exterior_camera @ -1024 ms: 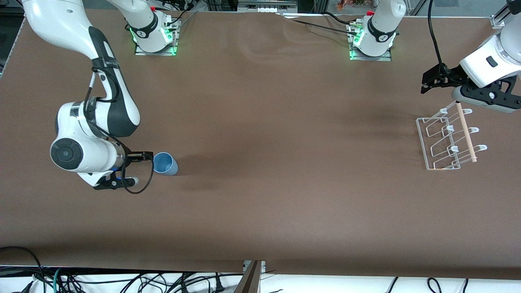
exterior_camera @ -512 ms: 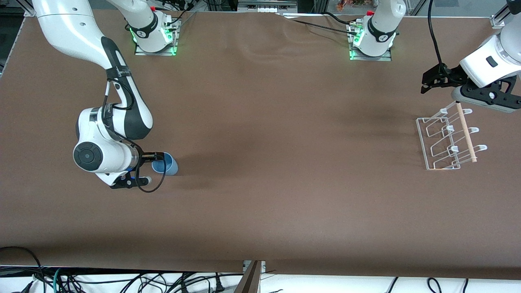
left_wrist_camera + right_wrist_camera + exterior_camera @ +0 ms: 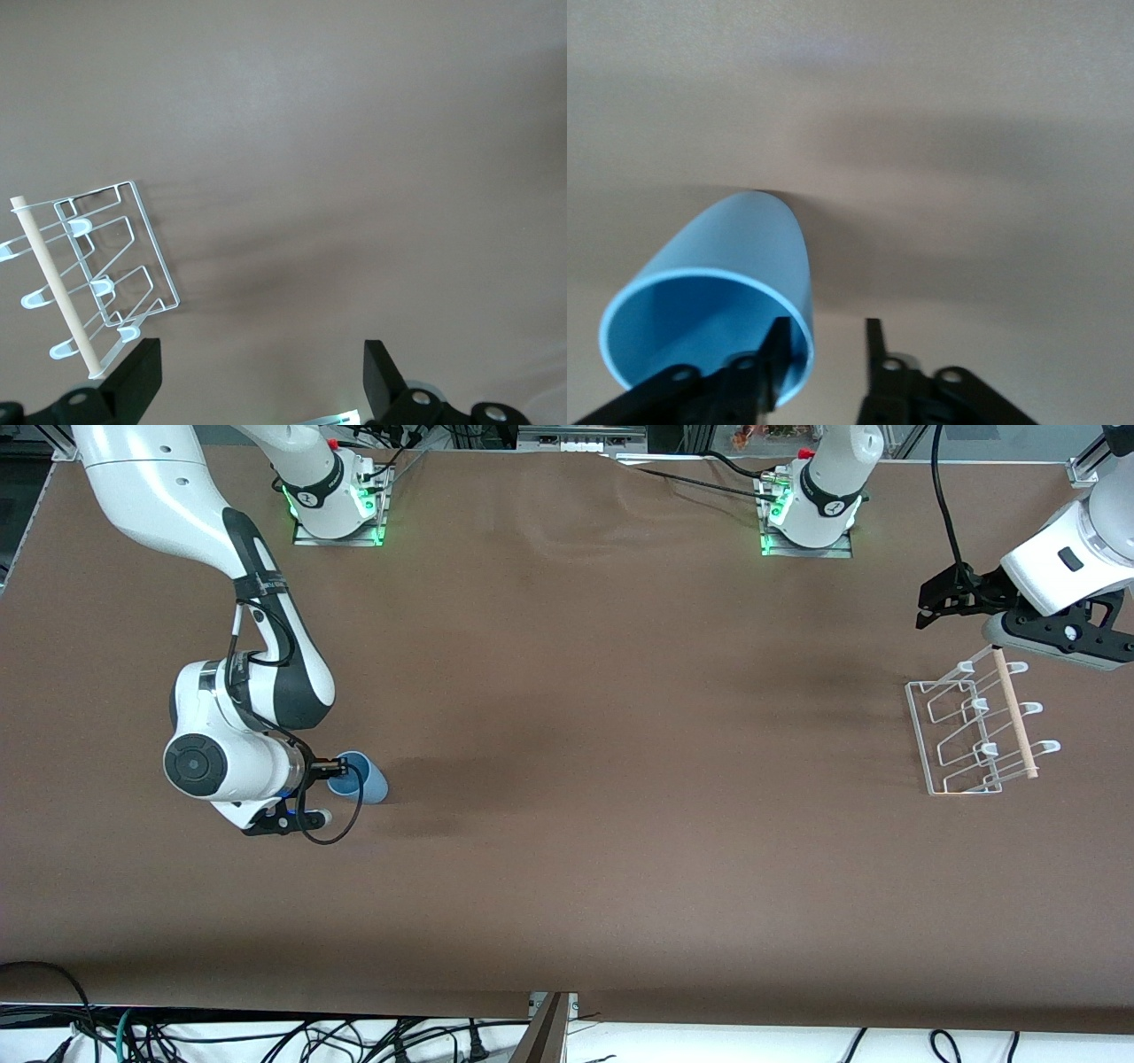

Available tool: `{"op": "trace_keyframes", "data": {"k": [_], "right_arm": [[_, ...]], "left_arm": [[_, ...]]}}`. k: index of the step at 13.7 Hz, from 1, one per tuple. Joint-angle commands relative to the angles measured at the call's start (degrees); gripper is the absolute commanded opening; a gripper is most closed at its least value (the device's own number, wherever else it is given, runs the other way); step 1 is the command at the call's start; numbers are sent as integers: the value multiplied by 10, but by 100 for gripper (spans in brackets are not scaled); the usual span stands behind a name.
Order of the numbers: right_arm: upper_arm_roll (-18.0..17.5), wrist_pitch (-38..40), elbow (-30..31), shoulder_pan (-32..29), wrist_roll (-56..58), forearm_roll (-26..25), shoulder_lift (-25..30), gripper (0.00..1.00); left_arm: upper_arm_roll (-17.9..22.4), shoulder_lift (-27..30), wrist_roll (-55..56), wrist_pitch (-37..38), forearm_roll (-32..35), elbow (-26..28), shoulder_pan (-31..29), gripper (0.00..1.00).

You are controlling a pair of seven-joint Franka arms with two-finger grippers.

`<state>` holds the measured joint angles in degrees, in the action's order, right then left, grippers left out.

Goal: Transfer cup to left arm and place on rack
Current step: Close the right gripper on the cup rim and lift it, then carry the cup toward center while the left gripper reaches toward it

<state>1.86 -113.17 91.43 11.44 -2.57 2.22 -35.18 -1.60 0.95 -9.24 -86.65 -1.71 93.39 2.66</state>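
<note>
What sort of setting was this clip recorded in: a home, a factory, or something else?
Most likely a robotics lab bench. Two arms are bolted to a brown-covered table, loose cables trail along its edge nearest the front camera, and the only props are a cup and a small wire rack.

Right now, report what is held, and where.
Nothing yet. The right gripper, open, straddles the rim of the cup; the left gripper waits open by the rack.
</note>
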Motion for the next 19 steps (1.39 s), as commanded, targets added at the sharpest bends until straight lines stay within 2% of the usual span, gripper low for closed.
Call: {"op": "trace_keyframes", "data": {"k": [1, 2, 3, 8, 10, 13, 16, 18, 19], "right_arm": [[0, -7, 7, -1, -6, 17, 3, 18], [0, -7, 6, 0, -6, 17, 3, 5], [0, -6, 5, 0, -6, 17, 3, 0], [0, -4, -6, 0, -5, 30, 3, 0], [1, 1, -31, -1, 1, 99, 7, 0], [0, 21, -47, 0, 1, 167, 22, 0], [-12, 41, -78, 1, -2, 281, 26, 0], [-27, 39, -92, 2, -52, 353, 26, 0], [-41, 35, -105, 7, -101, 373, 26, 0]], "left_arm": [[2, -2, 5, 7, -1, -12, 4, 100], [2, -2, 5, 7, -1, -12, 4, 100], [2, -2, 5, 7, -1, -12, 4, 100], [2, -2, 5, 7, -1, -12, 4, 100], [2, -2, 5, 7, -1, -12, 4, 100], [2, -2, 5, 8, -1, -12, 4, 100], [1, -2, 5, 9, -1, -12, 5, 100], [-11, -3, 2, 11, -1, -12, 5, 100], [-14, -4, 1, 11, -1, -12, 5, 100]]}}
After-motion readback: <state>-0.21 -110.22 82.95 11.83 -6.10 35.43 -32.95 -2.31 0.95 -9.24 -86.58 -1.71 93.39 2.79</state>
